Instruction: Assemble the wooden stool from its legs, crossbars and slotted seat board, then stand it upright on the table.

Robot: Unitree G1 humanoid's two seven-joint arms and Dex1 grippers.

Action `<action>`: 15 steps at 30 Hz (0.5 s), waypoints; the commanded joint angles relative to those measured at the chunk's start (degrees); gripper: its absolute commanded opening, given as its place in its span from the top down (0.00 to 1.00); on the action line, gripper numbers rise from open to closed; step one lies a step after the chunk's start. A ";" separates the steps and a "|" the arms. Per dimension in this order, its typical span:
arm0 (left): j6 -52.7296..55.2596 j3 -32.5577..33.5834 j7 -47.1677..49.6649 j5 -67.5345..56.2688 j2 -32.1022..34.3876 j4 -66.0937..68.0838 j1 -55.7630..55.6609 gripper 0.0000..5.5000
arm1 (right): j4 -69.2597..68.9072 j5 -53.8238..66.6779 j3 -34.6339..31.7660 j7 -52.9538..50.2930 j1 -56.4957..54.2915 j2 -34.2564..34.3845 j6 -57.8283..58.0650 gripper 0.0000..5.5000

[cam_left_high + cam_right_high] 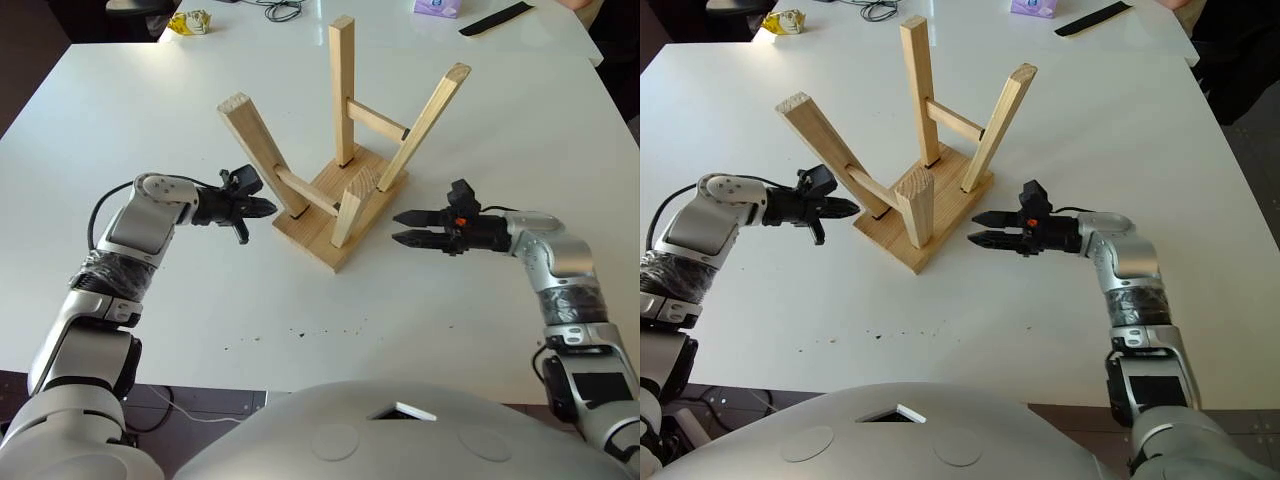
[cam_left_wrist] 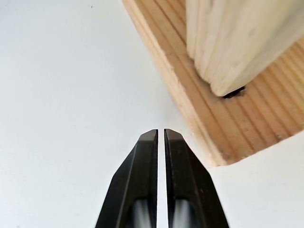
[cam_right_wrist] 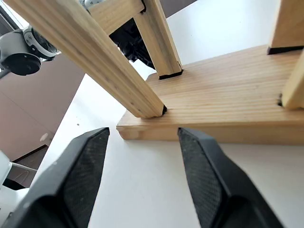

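Looks past assembly and at the turning-over step: shows the stool (image 1: pixel 340 190) in the middle of the table (image 1: pixel 150 100), upside down on its seat board (image 1: pixel 318 242), with four legs (image 1: pixel 255 150) splayed upward and crossbars (image 1: pixel 375 120) joining them in pairs. Puts the left gripper (image 1: pixel 262 208) just beside the left corner of the board, fingers (image 2: pixel 137 180) pressed together on nothing and not touching the wood. Puts the right gripper (image 1: pixel 398 227) just beside the near-right edge of the board, fingers (image 3: pixel 80 175) half open and empty, aimed at that edge. Next, most likely, calls for a hold from both sides, on a leg or on the board, then tipping the whole thing over and setting it down on its four feet; needs the left fingers opened first. Risks racking a joint or pulling a leg out of its slot if lifted by one leg alone. As for writing, finds nothing readable on the wood or the grippers. At the far edge, notes a yellow wrapper (image 1: pixel 190 22), a purple packet (image 1: pixel 437 7) and a black strip (image 1: pixel 497 18), any print on them too small to make out.
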 commanded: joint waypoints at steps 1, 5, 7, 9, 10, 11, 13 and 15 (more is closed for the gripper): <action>-2.78 0.70 1.34 2.60 -1.26 1.73 -0.71 0.96 | 11.98 -4.64 -3.97 -9.38 -5.94 -2.78 -7.70 0.52; -0.63 1.12 -2.74 0.41 0.59 -5.58 3.04 0.96 | 27.04 -7.50 -5.75 -14.91 -13.22 -3.57 -16.39 0.41; 1.18 1.56 -5.68 -1.30 1.96 -9.52 4.54 0.96 | 33.27 -8.14 -6.69 -17.38 -16.73 -2.88 -20.31 0.36; 4.76 2.31 -9.65 -4.65 3.26 -13.47 5.12 0.96 | 37.43 -7.43 -7.98 -18.10 -19.22 -1.85 -22.42 0.33; 6.84 2.61 -12.16 -6.60 4.14 -15.45 5.36 0.96 | 39.19 -7.19 -8.56 -18.49 -20.28 -1.19 -23.80 0.33; 8.02 2.69 -14.14 -7.82 5.08 -17.07 5.82 0.96 | 40.77 -6.92 -9.08 -18.74 -21.36 -0.45 -24.72 0.33; 8.55 2.30 -17.04 -8.70 7.10 -19.45 7.05 0.96 | 44.31 -7.00 -9.87 -20.38 -23.88 1.29 -27.49 0.33; 7.97 1.70 -18.44 -8.25 8.19 -20.17 7.42 0.96 | 46.98 -6.99 -10.69 -21.07 -25.69 2.64 -29.18 0.33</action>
